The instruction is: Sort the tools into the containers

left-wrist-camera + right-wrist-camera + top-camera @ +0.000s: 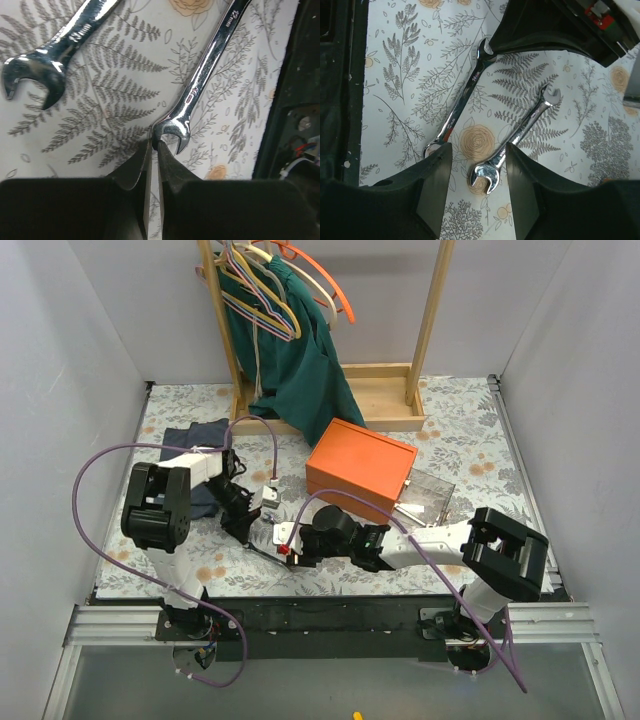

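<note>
In front of the orange box (pixel 360 468), whose clear drawer (pixel 428 492) stands pulled out at its near right corner, the right gripper (pixel 476 152) hangs half open and empty. The left gripper (pixel 155 146), off the box's near left corner, is closed to a sliver on the open end of a wrench (pixel 205 75) lying flat. A second wrench (pixel 520 132) lies just beside it, under the right gripper.

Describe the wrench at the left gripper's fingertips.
The wrench is slim, polished silver metal, with a stamped marking on its shaft and an open-end head. It lies flat on the fern-print cloth, its shaft running away from the left gripper, whose nearly shut fingertips pinch one prong of that head. Its far end is cut off in the left wrist view.
</note>
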